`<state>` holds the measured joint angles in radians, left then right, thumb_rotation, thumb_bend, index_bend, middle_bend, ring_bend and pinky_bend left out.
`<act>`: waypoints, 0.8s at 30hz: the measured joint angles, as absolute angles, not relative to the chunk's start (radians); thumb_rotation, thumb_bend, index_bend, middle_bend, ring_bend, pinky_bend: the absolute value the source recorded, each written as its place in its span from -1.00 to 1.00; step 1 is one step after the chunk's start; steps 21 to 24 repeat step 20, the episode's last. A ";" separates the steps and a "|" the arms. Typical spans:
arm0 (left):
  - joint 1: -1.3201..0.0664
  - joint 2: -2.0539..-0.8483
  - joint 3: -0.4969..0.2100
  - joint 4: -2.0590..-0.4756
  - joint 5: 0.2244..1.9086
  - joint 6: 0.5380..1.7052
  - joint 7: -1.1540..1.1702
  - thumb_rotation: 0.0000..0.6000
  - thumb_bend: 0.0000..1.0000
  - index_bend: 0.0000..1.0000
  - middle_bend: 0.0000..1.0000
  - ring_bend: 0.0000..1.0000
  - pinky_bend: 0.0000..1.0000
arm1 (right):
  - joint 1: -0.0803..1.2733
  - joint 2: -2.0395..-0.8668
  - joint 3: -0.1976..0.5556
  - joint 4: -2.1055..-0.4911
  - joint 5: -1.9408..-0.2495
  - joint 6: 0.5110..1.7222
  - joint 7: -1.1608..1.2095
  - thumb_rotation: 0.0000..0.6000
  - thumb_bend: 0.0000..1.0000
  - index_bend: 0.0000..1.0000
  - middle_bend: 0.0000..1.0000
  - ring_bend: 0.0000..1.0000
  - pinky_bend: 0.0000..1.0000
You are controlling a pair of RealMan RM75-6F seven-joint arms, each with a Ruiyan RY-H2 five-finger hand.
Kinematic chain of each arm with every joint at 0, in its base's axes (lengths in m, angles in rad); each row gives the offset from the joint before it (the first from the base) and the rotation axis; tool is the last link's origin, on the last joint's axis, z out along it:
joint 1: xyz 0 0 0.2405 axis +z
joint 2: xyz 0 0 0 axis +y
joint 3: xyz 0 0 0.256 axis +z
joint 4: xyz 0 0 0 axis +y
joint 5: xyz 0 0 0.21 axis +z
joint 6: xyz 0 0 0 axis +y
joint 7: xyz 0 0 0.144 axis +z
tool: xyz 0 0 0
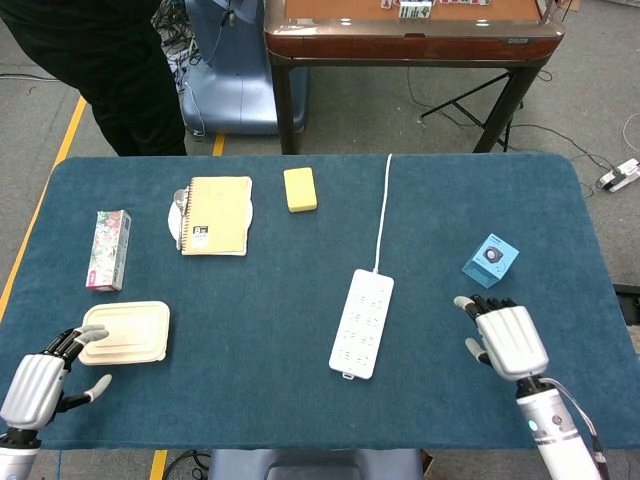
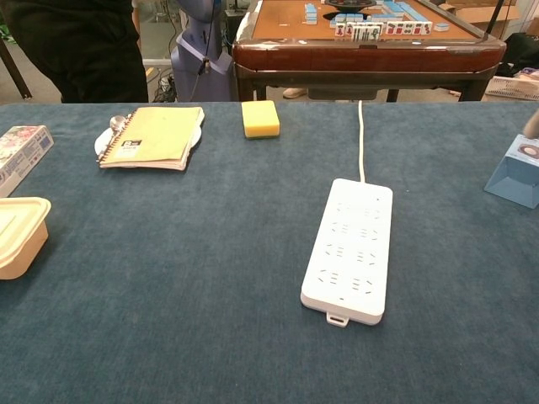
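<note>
In the head view we see our right hand (image 1: 508, 338) empty, fingers spread, in front of the blue box (image 1: 490, 260). Left hand (image 1: 40, 380), empty with fingers apart, hovers by the lunch box (image 1: 128, 332). The chest view shows only a right fingertip at its right edge.

A blue-clothed table (image 1: 300, 290) fills most of the head view. Beyond its far edge, toward 12 o'clock, stands a mahjong table (image 1: 410, 40) with a brown wooden rim and dark legs, tiles (image 2: 366, 29) lined up on its top. The floor (image 1: 350, 115) is grey carpet, with a yellow line (image 1: 68, 130) at 10 o'clock and cables (image 1: 560, 135) trailing at 2 o'clock. A person in black (image 1: 110, 60) stands at 11 o'clock beside a blue machine base (image 1: 235, 75).
</note>
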<state>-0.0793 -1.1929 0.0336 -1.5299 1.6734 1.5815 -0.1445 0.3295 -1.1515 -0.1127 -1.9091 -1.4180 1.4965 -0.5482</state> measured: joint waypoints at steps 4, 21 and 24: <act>-0.079 -1.196 0.035 -1.531 1.678 1.583 -0.138 1.00 -0.54 -0.31 -0.44 -0.48 0.20 | 0.257 -1.137 -0.137 -1.883 -1.444 1.557 -0.501 1.00 -0.62 -0.41 -0.25 -0.12 0.03; -0.086 -1.191 0.025 -1.535 1.669 1.577 -0.153 1.00 -0.54 -0.31 -0.44 -0.48 0.20 | 0.162 -1.077 -0.106 -1.815 -1.470 1.552 -0.330 1.00 -0.59 -0.41 -0.26 -0.13 0.03; -0.086 -1.191 0.025 -1.535 1.669 1.577 -0.153 1.00 -0.54 -0.31 -0.44 -0.48 0.20 | 0.162 -1.077 -0.106 -1.815 -1.470 1.552 -0.330 1.00 -0.59 -0.41 -0.26 -0.13 0.03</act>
